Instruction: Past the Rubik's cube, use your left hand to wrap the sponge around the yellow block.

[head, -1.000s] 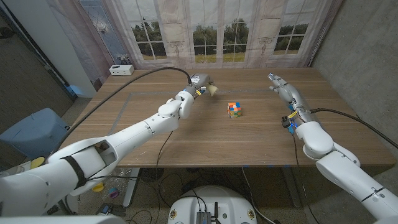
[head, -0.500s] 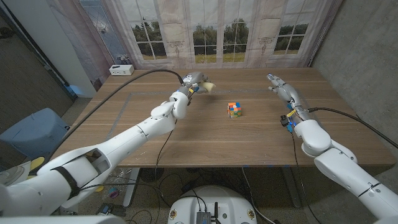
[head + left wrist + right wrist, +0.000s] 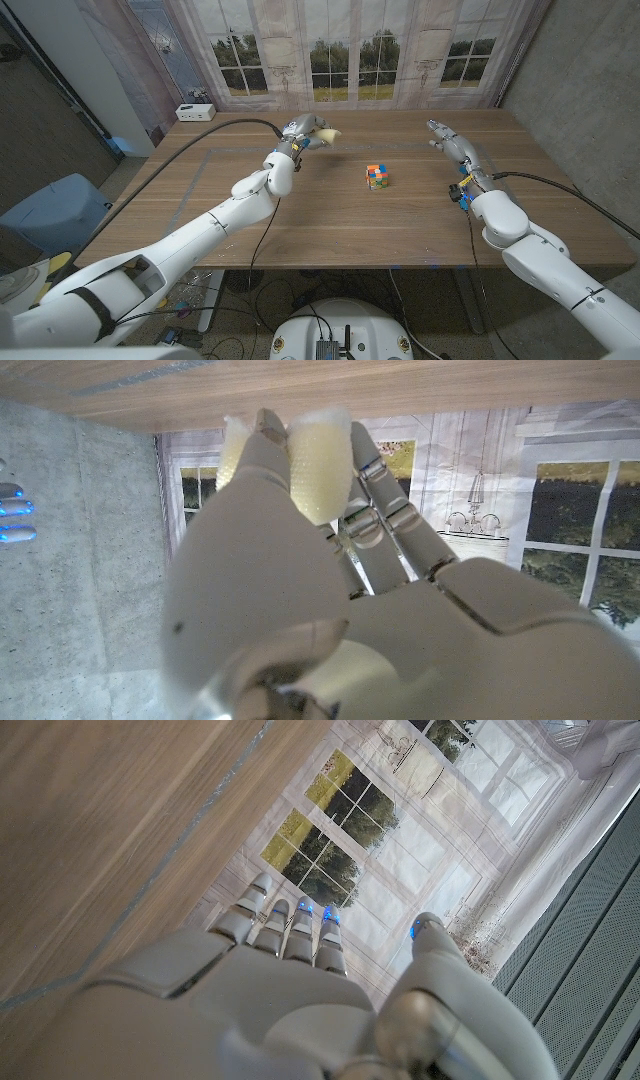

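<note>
While reaching far across the surface, left hand up near the far edge, clutching the pale yellow sponge between its fingers. Sponge seen up close from the left wrist, squeezed between the fingertips, poking out on either side of one finger. Can't tell whether a yellow block sits inside that sponge. Cube down on the wood near the middle, to the right of that hand and nearer the robot, well apart from it. Over on the right side, right hand released, grasping nothing, fingers stretched out side by side, well above the surface as far as can be told. White box at the far left corner, by the curtains.
</note>
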